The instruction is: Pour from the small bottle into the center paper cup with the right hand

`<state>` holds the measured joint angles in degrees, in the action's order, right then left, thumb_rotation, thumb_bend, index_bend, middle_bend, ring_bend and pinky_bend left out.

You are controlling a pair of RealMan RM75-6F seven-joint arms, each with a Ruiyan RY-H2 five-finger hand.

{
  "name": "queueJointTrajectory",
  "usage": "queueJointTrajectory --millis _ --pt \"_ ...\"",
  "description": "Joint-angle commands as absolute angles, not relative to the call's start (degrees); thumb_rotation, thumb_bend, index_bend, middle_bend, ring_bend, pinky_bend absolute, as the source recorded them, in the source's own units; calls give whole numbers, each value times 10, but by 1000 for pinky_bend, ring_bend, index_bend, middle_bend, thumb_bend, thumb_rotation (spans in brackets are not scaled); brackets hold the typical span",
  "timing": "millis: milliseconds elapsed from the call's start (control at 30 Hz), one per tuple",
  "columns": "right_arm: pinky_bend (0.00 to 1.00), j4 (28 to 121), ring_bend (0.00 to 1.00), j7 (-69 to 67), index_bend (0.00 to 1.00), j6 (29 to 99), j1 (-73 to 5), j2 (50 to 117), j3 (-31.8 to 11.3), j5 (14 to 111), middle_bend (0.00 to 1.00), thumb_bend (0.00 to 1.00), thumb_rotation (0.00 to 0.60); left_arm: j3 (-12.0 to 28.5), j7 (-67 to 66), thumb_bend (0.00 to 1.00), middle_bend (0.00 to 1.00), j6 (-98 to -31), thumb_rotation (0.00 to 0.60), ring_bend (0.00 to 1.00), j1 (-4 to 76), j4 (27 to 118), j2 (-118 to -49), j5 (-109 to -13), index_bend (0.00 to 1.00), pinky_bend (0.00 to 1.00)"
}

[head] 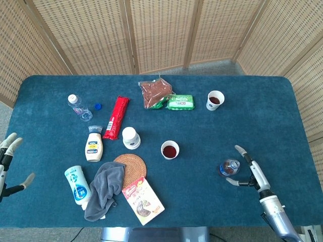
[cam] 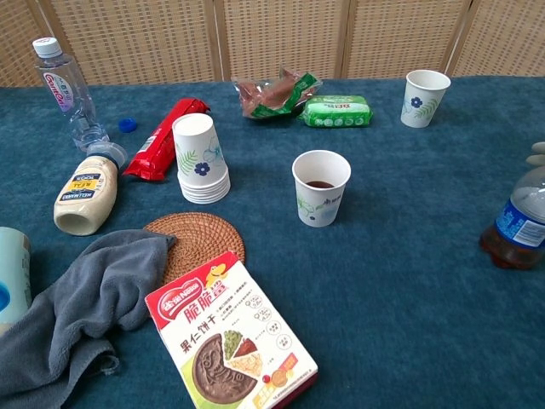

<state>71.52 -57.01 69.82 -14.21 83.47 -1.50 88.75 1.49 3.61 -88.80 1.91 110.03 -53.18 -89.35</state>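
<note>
At the blue table's [head: 262,101] left edge the left hand [head: 9,166] hangs with fingers spread, holding nothing, seen only in the head view. Moving right, a clear water bottle [cam: 70,92] stands upright beside its loose blue cap [cam: 127,124]; a mayonnaise bottle [cam: 85,192] lies labelled "REAL", a grey cloth [cam: 81,307] laps a woven coaster [cam: 197,238], and a biscuit box [cam: 232,334] carries the Nestlé logo with Chinese lettering. A stack of paper cups [cam: 201,158] stands upside down near a red packet [cam: 161,138]. The center paper cup [cam: 321,187], holding dark liquid, stands alone on open cloth. Further right the small bottle [head: 229,167], uncapped and upright with a blue label, stands close to the right hand [head: 247,169], whose fingers are spread apart around it without gripping; the chest view catches only a fingertip [cam: 536,153] above the bottle at its right edge.
</note>
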Motion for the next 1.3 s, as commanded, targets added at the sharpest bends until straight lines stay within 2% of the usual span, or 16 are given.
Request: queueJointTrajectory --millis 33,567,1300 --pt "0 709 0 -583 0 701 -146 840 -13 892 0 0 600 15 33 319 0 -886 600 0 20 1102 -533 -893 0 0" --pt "0 676 0 -610 0 693 -160 866 -4 893 0 0 600 14 22 319 0 -878 600 0 24 1104 -536 -888 0 0" --pt "0 700 0 -634 0 676 -174 853 1 888 0 0 600 14 22 319 0 -876 600 0 26 1104 -536 -887 0 0"
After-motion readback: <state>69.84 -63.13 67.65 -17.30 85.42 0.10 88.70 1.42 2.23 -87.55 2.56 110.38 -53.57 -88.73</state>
